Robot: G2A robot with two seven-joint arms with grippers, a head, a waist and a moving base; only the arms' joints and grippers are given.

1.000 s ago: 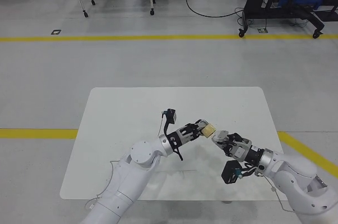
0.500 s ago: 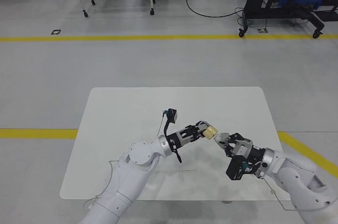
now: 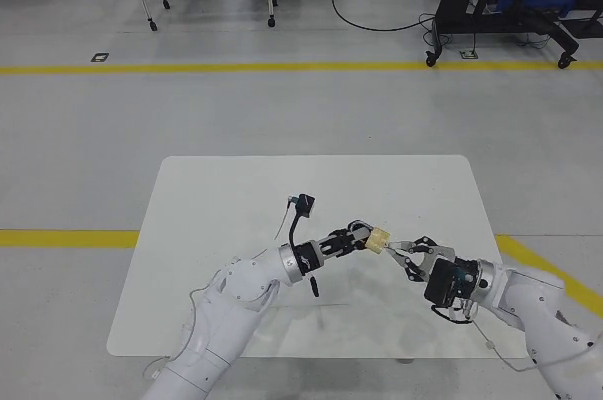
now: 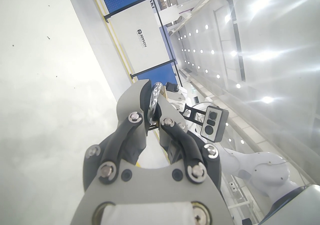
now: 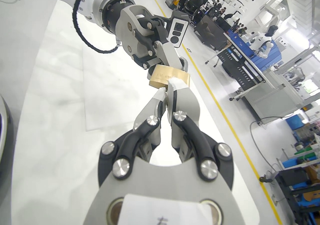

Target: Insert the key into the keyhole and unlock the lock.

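Observation:
A brass padlock (image 5: pixel 169 77) hangs in the air above the white table (image 3: pixel 231 200). My left gripper (image 4: pixel 152 104) is shut on its silver shackle (image 4: pixel 153 97); the same gripper (image 5: pixel 162 58) is seen side-on in the right wrist view. My right gripper (image 5: pixel 168 88) is shut, its fingertips pressed against the underside of the lock body. The key is hidden between its pads. From above, the padlock (image 3: pixel 379 238) sits between the left gripper (image 3: pixel 356 240) and the right gripper (image 3: pixel 401 247), over the table's middle right.
The table's near edge (image 3: pixel 311 355) lies below both arms. Yellow floor lines (image 3: pixel 61 238) run past the table. Workbenches and carts (image 5: pixel 250 65) stand far off in the room.
The right wrist has rolled, swinging its camera housing up and to the right. Both grippers and the padlock have shifted slightly right, staying joined at the lock.

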